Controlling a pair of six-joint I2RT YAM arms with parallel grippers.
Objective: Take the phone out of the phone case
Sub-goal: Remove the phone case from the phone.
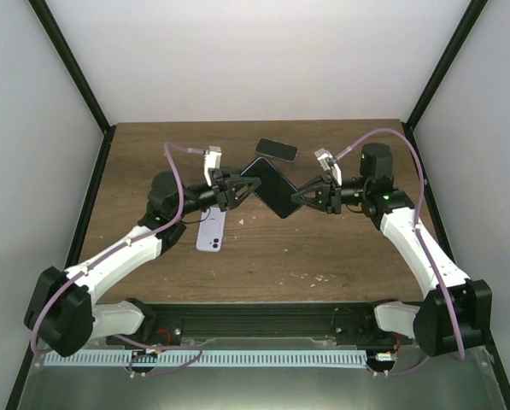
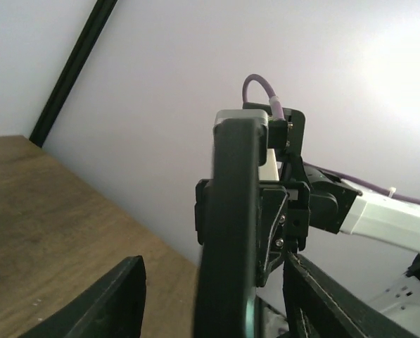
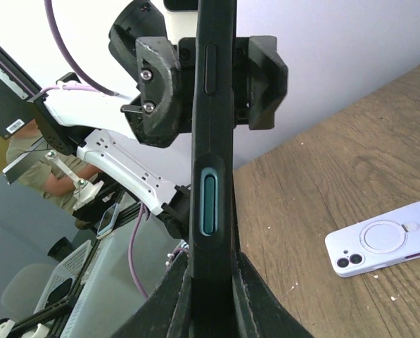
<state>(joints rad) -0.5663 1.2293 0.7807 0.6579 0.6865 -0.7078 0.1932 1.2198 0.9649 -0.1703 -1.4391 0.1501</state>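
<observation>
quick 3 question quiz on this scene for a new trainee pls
1. True or false: the dark cased phone lies flat on the table.
2. The loose phone on the table by the left arm is: A lilac, B red, C green.
3. Fill in: the ___ gripper is nearer the loose phone.

Key
1. False: it is up in the air between the left gripper and right gripper.
2. A.
3. left.
</observation>
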